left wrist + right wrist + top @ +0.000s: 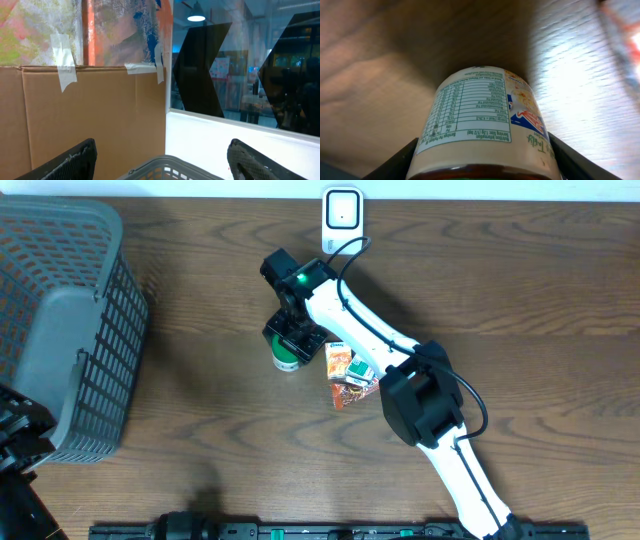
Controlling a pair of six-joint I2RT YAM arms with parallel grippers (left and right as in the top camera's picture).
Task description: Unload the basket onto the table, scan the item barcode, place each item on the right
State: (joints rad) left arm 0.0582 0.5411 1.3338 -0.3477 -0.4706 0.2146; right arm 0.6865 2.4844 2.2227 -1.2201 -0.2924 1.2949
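Note:
The item is a jar (288,360) with a green lid and a pale label, standing on the wooden table left of centre. My right gripper (293,340) is over it. In the right wrist view the jar (480,120) fills the space between the fingers, and both dark fingers (400,162) press against its sides. The nutrition table on the label faces the camera. A white scanner (342,212) stands at the table's far edge. My left gripper (162,145) is open with nothing between its fingers, above the rim of the basket (170,167).
A grey plastic basket (70,330) takes up the left side of the table. Two orange snack packets (342,365) lie just right of the jar, under the right arm. A cable runs from the right gripper along that arm.

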